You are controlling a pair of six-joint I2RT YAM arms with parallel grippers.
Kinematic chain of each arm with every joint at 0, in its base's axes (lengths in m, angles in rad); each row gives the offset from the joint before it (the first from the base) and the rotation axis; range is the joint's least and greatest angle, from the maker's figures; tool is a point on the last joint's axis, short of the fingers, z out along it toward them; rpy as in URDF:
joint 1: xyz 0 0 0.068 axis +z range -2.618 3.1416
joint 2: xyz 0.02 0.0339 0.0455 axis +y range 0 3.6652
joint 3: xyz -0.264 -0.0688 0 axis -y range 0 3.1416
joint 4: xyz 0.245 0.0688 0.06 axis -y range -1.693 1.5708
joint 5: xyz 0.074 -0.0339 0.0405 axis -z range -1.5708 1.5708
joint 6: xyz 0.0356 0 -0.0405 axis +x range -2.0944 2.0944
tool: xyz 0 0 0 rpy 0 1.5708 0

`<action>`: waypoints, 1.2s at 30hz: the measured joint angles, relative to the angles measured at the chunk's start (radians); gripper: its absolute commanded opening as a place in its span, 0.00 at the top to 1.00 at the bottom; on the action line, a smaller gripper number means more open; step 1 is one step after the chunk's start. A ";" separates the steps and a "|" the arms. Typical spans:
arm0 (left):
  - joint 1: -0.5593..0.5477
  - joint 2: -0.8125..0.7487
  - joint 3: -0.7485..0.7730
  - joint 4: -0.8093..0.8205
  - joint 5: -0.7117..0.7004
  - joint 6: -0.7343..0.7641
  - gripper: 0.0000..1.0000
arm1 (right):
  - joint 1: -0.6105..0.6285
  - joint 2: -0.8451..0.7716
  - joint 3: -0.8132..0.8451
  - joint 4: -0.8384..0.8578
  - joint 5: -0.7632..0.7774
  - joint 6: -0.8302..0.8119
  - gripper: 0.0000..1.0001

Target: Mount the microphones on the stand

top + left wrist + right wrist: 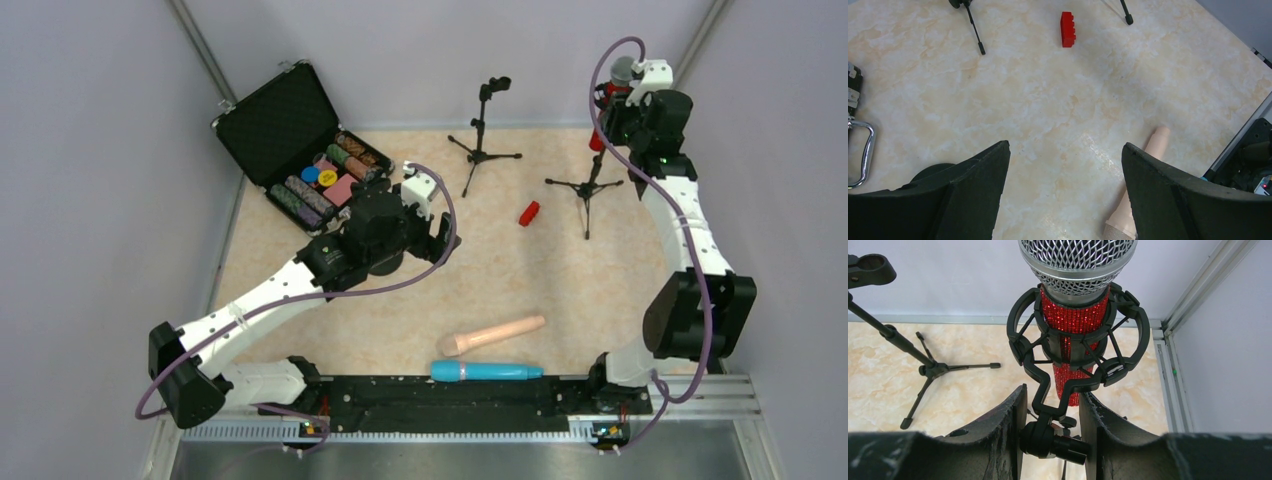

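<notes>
Along the near edge, the cyan microphone [487, 371] and beige microphone [492, 335] lie loose, and the left gripper [1065, 147] hovers spread and empty. Farther off, the red microphone [1075, 315] sits clipped in the stand [1048, 440]. The right gripper [1053, 395] flanks the stand's pivot, grip unclear; snagging there could topple it.

Marbled beige table [560, 280], open black case [275, 120] of chips at far left, two tripod stands, left tripod stand [483, 140] and right tripod stand [590, 190], along far side, small red block [529, 213] near the right one, beige microphone [490, 335] and cyan microphone [487, 371] lying close together by near edge.
</notes>
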 measured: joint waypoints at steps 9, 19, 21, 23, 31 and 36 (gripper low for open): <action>0.000 0.000 0.000 0.000 0.011 0.007 0.14 | -0.012 0.026 0.009 0.018 -0.002 0.002 0.89; 0.000 0.016 0.000 0.000 0.021 0.022 0.14 | -0.027 0.105 0.090 -0.085 0.018 0.034 0.70; 0.000 0.021 0.000 -0.001 0.021 0.024 0.14 | -0.027 0.137 0.094 -0.140 0.017 0.042 0.68; 0.000 0.023 0.000 0.000 0.021 0.025 0.14 | -0.027 0.174 0.093 -0.204 0.018 0.053 0.66; 0.000 0.024 0.001 0.000 0.021 0.026 0.14 | -0.027 0.198 0.093 -0.312 0.015 0.090 0.44; 0.000 0.026 0.002 0.000 0.021 0.026 0.14 | -0.027 0.193 0.093 -0.321 0.014 0.097 0.29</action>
